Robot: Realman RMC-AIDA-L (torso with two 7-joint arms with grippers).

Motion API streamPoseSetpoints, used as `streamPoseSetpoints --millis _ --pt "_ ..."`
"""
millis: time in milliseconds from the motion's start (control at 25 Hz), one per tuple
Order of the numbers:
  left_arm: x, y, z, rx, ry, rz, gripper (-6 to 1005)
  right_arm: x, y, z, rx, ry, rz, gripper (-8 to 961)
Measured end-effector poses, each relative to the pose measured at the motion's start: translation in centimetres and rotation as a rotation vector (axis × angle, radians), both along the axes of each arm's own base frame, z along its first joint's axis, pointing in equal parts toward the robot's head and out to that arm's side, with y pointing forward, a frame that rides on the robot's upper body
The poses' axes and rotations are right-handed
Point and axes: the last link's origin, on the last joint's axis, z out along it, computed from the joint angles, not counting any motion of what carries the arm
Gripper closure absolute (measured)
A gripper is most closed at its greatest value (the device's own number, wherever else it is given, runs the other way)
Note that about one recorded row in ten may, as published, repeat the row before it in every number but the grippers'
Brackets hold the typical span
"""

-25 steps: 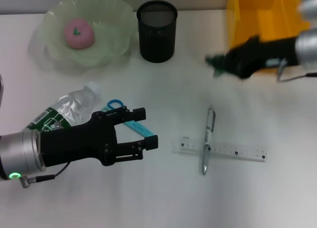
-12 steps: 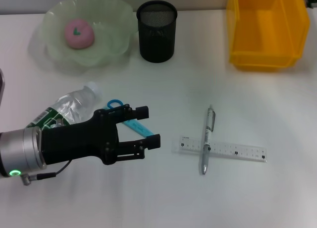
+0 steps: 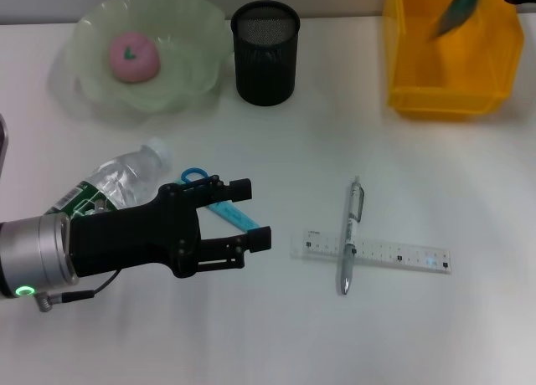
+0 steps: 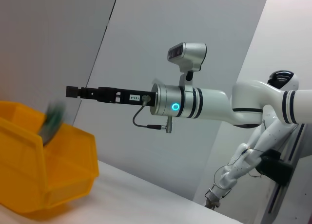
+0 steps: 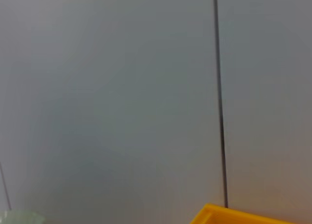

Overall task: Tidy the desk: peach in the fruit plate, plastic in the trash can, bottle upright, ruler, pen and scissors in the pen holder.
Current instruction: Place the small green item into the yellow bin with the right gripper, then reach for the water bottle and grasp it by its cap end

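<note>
My left gripper [image 3: 243, 222] hovers low with its jaws spread; my right gripper [image 4: 73, 91] is extended level, apparently closed.

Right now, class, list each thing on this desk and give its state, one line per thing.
Peach: in the fruit plate.
Bottle: lying on its side.
Pen: lying across the ruler.
Scissors: flat on the desk.
Pen holder: upright.
Plastic: blurred above the yellow bin.
Left tool: open.
</note>
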Motion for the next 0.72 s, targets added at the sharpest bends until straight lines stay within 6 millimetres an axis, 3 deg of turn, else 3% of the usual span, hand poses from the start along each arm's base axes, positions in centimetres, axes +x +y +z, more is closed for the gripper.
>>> streamPoseSetpoints --millis 400,680,720 --pt "0.3 0.4 0.1 0.000 0.002 -0.010 184 -0.4 -0.5 0.7 0.043 0.080 0.038 454" --pt "0.7 1.3 0.2 0.007 0.008 -0.003 185 -0.7 -6.6 0.8 -0.088 0.239 0.286 197" --pt "0.7 1.3 0.2 0.007 0.008 -0.003 185 -0.7 -7.7 0.6 -0.118 0.250 0.324 196"
